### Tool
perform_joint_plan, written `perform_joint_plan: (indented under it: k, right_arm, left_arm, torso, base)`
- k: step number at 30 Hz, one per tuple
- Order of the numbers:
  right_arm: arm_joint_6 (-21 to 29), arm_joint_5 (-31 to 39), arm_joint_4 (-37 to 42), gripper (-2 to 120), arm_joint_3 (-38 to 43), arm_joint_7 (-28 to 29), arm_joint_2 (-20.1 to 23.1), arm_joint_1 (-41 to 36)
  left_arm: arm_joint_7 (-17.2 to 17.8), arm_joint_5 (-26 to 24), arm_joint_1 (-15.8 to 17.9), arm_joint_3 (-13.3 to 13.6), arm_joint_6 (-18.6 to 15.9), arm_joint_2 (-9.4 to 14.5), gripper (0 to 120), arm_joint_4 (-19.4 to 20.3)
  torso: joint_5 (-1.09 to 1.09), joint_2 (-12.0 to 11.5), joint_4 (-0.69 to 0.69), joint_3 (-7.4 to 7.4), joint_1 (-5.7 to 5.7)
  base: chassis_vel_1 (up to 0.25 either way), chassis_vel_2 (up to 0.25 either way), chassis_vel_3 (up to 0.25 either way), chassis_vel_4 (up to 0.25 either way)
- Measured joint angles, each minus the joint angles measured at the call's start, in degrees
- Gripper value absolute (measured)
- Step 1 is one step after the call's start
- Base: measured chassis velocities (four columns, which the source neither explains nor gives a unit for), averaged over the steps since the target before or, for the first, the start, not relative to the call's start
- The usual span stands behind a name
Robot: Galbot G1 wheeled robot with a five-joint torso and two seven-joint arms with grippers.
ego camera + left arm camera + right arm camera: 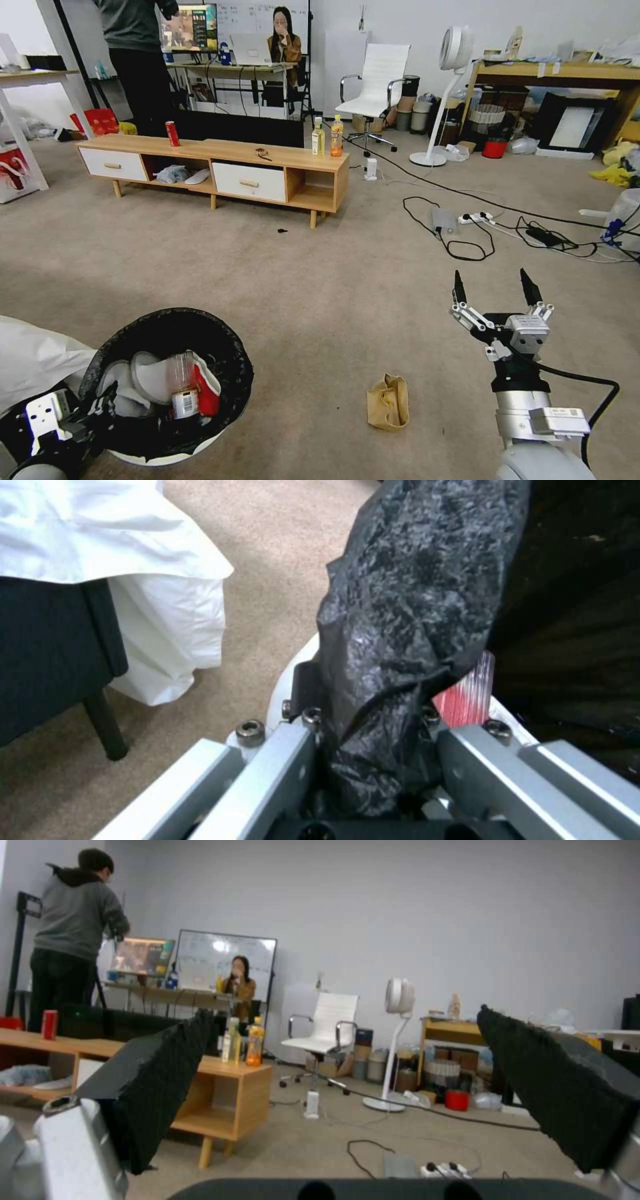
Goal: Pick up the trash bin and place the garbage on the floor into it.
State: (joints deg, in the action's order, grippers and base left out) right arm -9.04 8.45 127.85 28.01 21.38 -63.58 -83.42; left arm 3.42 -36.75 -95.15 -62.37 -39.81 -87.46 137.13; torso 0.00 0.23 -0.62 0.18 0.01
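A: Nearest of all, what does the left gripper [373, 760] have hold of?

B: Its metal fingers [280, 770] are clamped on the rim of the round white trash bin [160, 459] lined with a crinkled black plastic bag [413, 630], at about 7 o'clock in the head view. The bag's folded edge is pinched between the jaws.

A: And inside the bin?

B: Some garbage: a crumpled red-and-white packet [190, 393], a clear plastic cup and pale crumpled pieces lie together in the bag. Beside the bin, at 8 o'clock, hangs a white cloth [33, 360] over a dark piece of furniture.

A: The right gripper [497, 290]?

B: It hovers at 4 o'clock, above the flat beige-grey carpet floor [320, 280]. Its black fingertips [531, 288] stand wide apart, with nothing between them.

A: Anything left on the carpet?

B: A crumpled tan paper bag [388, 401] lies near 5 o'clock, between the bin and the right arm, touching neither.

A: Farther out?

B: A low wooden cabinet [213, 170] with white drawers stands at 11 o'clock, carrying a red can [173, 133] and two drink bottles [328, 137]. Black cables and a power strip [475, 218] trail at 2 o'clock; a white office chair [377, 83] and white standing fan [448, 87] are beyond at 1 o'clock.
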Motion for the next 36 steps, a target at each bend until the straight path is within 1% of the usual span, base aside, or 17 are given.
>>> perform_joint_plan:
  k: [4, 5, 6, 7, 8, 9, 11, 12, 15, 16, 17, 18, 19, 20, 22, 29, 36]
  right_arm:
    - [1.9, 1.8, 0.0, 100, 0.0, 0.7, 1.1, 0.4]
    - [3.3, 3.3, 0.1, 100, 0.0, 1.1, 1.9, 0.7]
    - [6.4, 7.1, 0.6, 100, -0.3, 2.2, 3.1, 1.1]
    - [6.4, 7.1, 0.6, 100, -0.3, 2.2, 3.1, 1.1]
    - [10.1, 12.1, 1.3, 100, -0.9, 3.7, 4.5, 1.7]
    - [10.1, 12.1, 1.3, 100, -0.9, 3.7, 4.5, 1.7]
    - [18.6, 22.8, 2.8, 100, -2.8, 7.6, 7.0, 4.0]
    - [18.6, 22.8, 2.8, 100, -2.8, 7.6, 7.0, 4.0]
    - [26.8, 35.5, 3.4, 100, -5.5, 12.1, 9.1, 7.7]
    - [26.8, 35.5, 3.4, 100, -5.5, 12.1, 9.1, 7.7]
    - [32.5, 45.5, 3.4, 100, -7.6, 16.1, 10.1, 11.0]
    - [32.5, 45.5, 3.4, 100, -7.6, 16.1, 10.1, 11.0]
    - [35.5, 51.3, 3.2, 100, -9.1, 18.5, 10.8, 13.2]
    - [35.5, 51.3, 3.2, 100, -9.1, 18.5, 10.8, 13.2]
    - [40.8, 63.4, 1.5, 100, -12.4, 23.0, 12.0, 16.7]
    - [45.5, 71.0, -5.3, 100, -18.5, 26.1, 12.1, 19.7]
    - [46.4, 71.4, -11.7, 100, -20.6, 26.3, 11.2, 20.6]
  left_arm:
    - [-0.1, 0.1, 0.0, 0.0, 0.0, 0.0, 5, -0.1]
    - [-0.1, 0.1, 0.0, 0.0, 0.0, 0.0, 5, -0.1]
    - [-0.1, 0.1, 0.0, 0.0, 0.0, 0.0, 5, -0.2]
    - [-0.1, 0.1, 0.0, 0.0, 0.0, 0.0, 5, -0.2]
    - [-0.1, 0.1, 0.0, 0.0, 0.0, 0.0, 5, -0.2]
    - [-0.1, 0.1, 0.0, 0.0, 0.0, 0.0, 5, -0.2]
    - [-0.1, 0.1, 0.1, -0.1, 0.0, 0.1, 5, -0.4]
    - [-0.1, 0.1, 0.1, -0.1, 0.0, 0.1, 5, -0.4]
    - [-0.2, 0.2, 0.1, -0.1, 0.1, 0.0, 5, -0.5]
    - [-0.2, 0.2, 0.1, -0.1, 0.1, 0.0, 5, -0.5]
    - [-0.3, 0.2, 0.1, -0.2, 0.1, -0.1, 5, -0.5]
    - [-0.3, 0.2, 0.1, -0.2, 0.1, -0.1, 5, -0.5]
    - [-0.3, 0.3, 0.2, -0.4, 0.1, -0.1, 5, -0.5]
    - [-0.3, 0.3, 0.2, -0.4, 0.1, -0.1, 5, -0.5]
    - [-0.3, 0.3, 0.1, -0.8, 0.2, 0.0, 5, -0.6]
    - [-0.3, 0.2, -0.1, -1.4, 0.2, 0.1, 5, -0.8]
    - [-0.3, 0.4, 0.2, -1.1, 0.3, 0.2, 5, -1.6]
  torso:
    - [0.0, 0.0, 0.0, 0.0, 0.0]
    - [0.0, 0.0, 0.0, 0.0, 0.0]
    - [0.0, 0.0, 0.0, 0.0, 0.0]
    - [0.0, 0.0, 0.0, 0.0, 0.0]
    - [0.0, 0.0, -0.01, 0.0, 0.0]
    - [0.0, 0.0, -0.01, 0.0, 0.0]
    - [-0.01, 0.0, -0.01, 0.0, 0.0]
    - [-0.01, 0.0, -0.01, 0.0, 0.0]
    - [-0.01, 0.0, 0.0, 0.01, 0.0]
    - [-0.01, 0.0, 0.0, 0.01, 0.0]
    - [0.0, 0.0, 0.02, 0.01, 0.0]
    - [0.0, 0.0, 0.02, 0.01, 0.0]
    - [-0.01, 0.0, 0.01, 0.01, 0.0]
    - [-0.01, 0.0, 0.01, 0.01, 0.0]
    - [-0.01, 0.0, 0.01, 0.01, 0.0]
    - [0.0, 0.0, 0.0, 0.01, 0.0]
    - [0.0, 0.0, 0.0, 0.01, 0.0]
  base:
    - [0.0, 0.0, 0.0, 0.0]
    - [0.0, 0.0, 0.0, 0.0]
    - [0.0, 0.0, 0.0, 0.0]
    - [0.0, 0.0, 0.0, 0.0]
    - [0.0, 0.0, 0.0, 0.0]
    - [0.0, 0.0, 0.0, 0.0]
    - [0.0, 0.0, 0.0, 0.0]
    - [0.0, 0.0, 0.0, 0.0]
    - [0.0, 0.0, 0.0, 0.0]
    - [0.0, 0.0, 0.0, 0.0]
    - [0.0, 0.0, 0.0, 0.0]
    - [0.0, 0.0, 0.0, 0.0]
    - [0.0, 0.0, 0.0, 0.0]
    - [0.0, 0.0, 0.0, 0.0]
    - [0.0, 0.0, 0.0, 0.0]
    - [0.0, 0.0, 0.0, 0.0]
    - [0.0, 0.0, 0.0, 0.0]
